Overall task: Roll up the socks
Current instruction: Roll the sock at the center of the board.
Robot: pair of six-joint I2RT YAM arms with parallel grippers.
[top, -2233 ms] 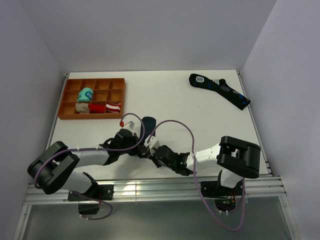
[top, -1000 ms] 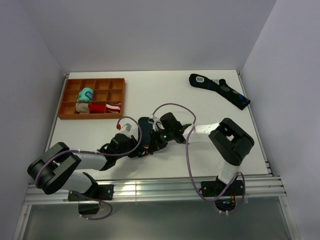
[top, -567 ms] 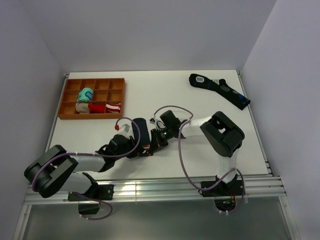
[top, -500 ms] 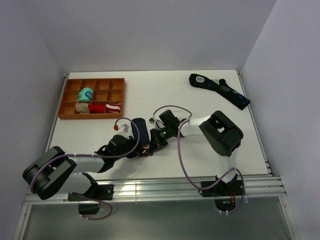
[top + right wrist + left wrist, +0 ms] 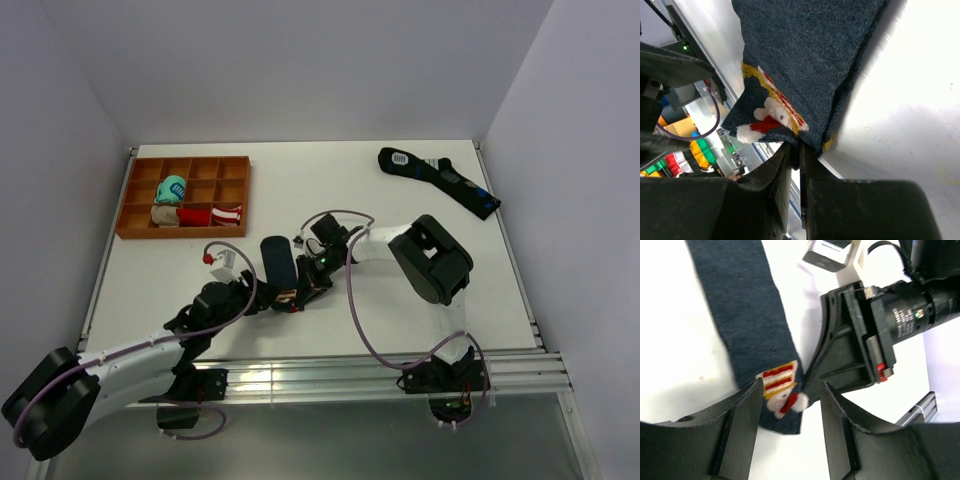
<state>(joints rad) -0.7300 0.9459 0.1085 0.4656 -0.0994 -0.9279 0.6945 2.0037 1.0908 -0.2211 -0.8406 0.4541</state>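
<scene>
**A:** Where are the socks (image 5: 277, 260) to be found?

**B:** They are laid flat on the desk (image 5: 330, 190), closer to the near edge than to the far one and a little left of the middle. The end with the small red-white-yellow patch (image 5: 782, 389) is turned toward the near edge.

**A:** How are the jaws set?

**B:** The right jaws are clenched on the patch end. In the right wrist view a corner of the cloth is pinched in the narrow gap between the two fingers (image 5: 755, 200), and it is still down close to the desk. The left jaws are released. Their fingers (image 5: 737, 435) are spread, and the patch end is seen between them but is not gripped.

**A:** How is the cloth expected to handle?

**B:** It is judged to be light, soft and limp, and not fragile. Wherever it is not supported, it will sag. The two layers may also slide over each other. The hold is best taken across the full width of the patch end, with both layers caught together. A roll started from one corner only would probably go crooked.

**A:** Is anything else concerned?

**B:** No. The longer dark sock (image 5: 440, 180) near the far right corner and the orange tray (image 5: 190, 160) near the far left corner are well apart from the work.
</scene>
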